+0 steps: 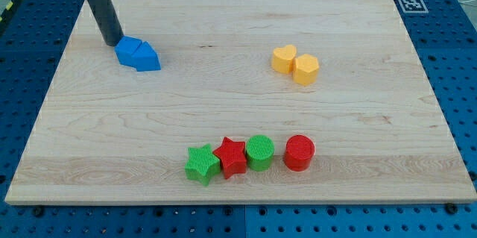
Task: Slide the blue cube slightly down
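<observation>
Two blue blocks sit pressed together at the view's upper left: a blue cube [128, 50] on the left and a second blue block [147, 58] against its right side, its shape unclear. My tip [111, 43] rests on the board at the cube's upper left edge, touching or nearly touching it. The dark rod rises from there toward the view's top left.
A yellow heart [283, 59] and a yellow hexagon [305, 69] touch at the upper right. Near the bottom, a row: green star [201, 164], red star [231, 156], green cylinder [259, 152], red cylinder [299, 152]. The wooden board [238, 14] lies on a blue pegboard.
</observation>
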